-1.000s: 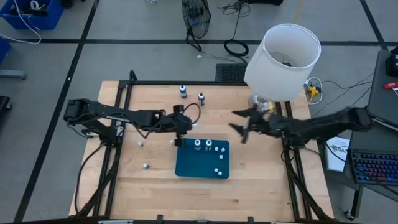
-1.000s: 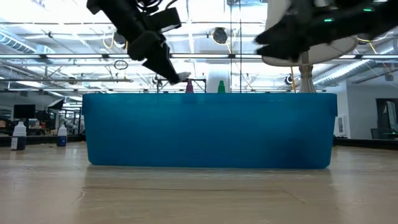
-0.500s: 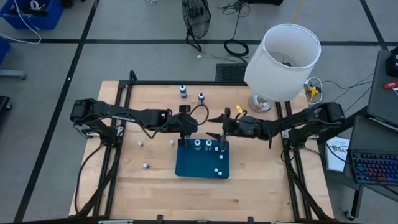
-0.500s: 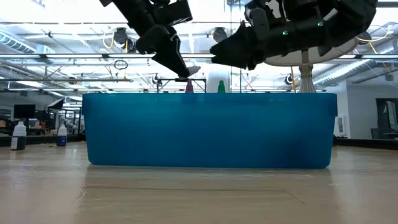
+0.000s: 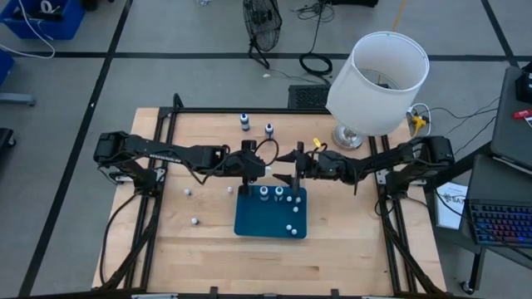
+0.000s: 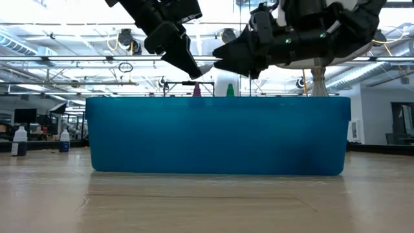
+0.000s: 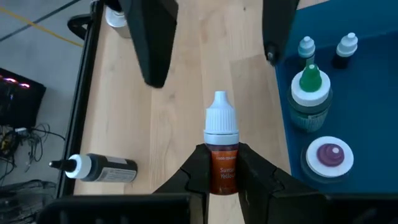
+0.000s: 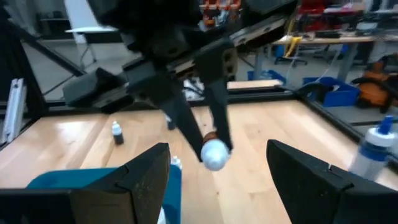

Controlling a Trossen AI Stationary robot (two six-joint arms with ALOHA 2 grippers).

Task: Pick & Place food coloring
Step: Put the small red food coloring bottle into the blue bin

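Wooden surface below me, blue tray at its middle with small bottles standing on it. My left gripper hangs over the tray's far edge, jaws clamped on a yellow food coloring bottle, white cap pointing out. My right gripper faces it, jaws spread wide, bottle just beyond them.

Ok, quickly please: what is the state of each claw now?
Left claw: closed on a food coloring bottle with a white cap.
Right claw: open, holding nothing.
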